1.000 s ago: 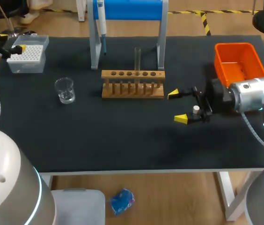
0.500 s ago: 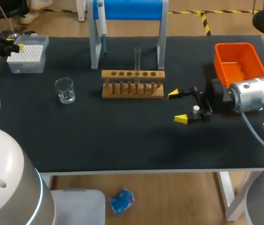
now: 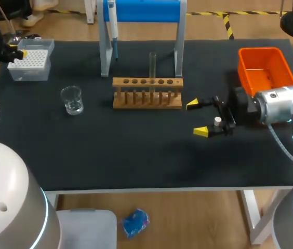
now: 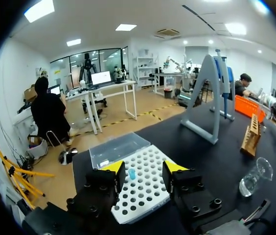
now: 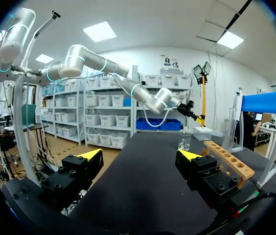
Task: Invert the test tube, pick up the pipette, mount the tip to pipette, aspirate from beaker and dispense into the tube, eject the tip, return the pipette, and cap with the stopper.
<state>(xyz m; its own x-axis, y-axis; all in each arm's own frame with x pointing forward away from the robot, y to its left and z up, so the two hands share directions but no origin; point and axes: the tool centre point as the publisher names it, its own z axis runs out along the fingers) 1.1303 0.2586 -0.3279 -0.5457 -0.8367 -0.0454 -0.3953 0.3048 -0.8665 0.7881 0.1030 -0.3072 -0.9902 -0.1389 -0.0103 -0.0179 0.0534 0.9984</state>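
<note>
jaws spread wide on the right, half open on the left: left gripper hangs right by the tip box, right gripper sits near the wooden rack

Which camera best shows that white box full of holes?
The left wrist view: the tip box lies close ahead of the left pincer, holes plain. The head view shows it small at a far corner; the right wrist view, distant and tiny.
</note>
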